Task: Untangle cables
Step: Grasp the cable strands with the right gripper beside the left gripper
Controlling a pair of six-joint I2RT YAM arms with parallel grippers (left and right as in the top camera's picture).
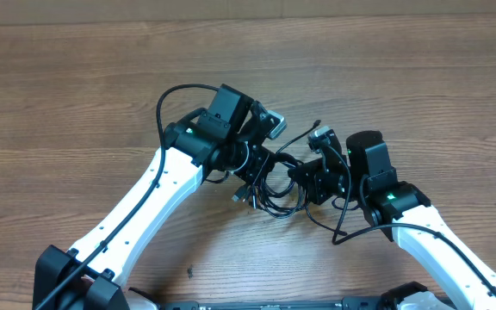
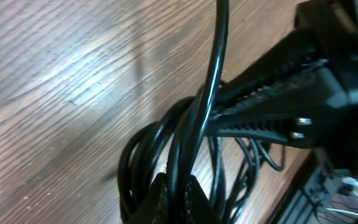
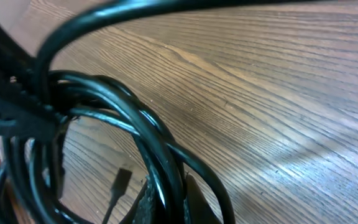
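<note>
Cables [image 1: 275, 191] in black tangled loops above wood counter [image 1: 102, 86], left tool [image 2: 176, 198] pinching several strands, right tool [image 3: 169, 199] clamped on looped strands, bundle between the two, plug end [image 3: 119, 184] just beside right tool

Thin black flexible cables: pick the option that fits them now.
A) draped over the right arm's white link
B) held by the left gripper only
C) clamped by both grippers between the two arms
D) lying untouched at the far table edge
C: both wrist views show the thin black flexible cables running between closed fingers, in the left gripper and the right gripper alike.
</note>
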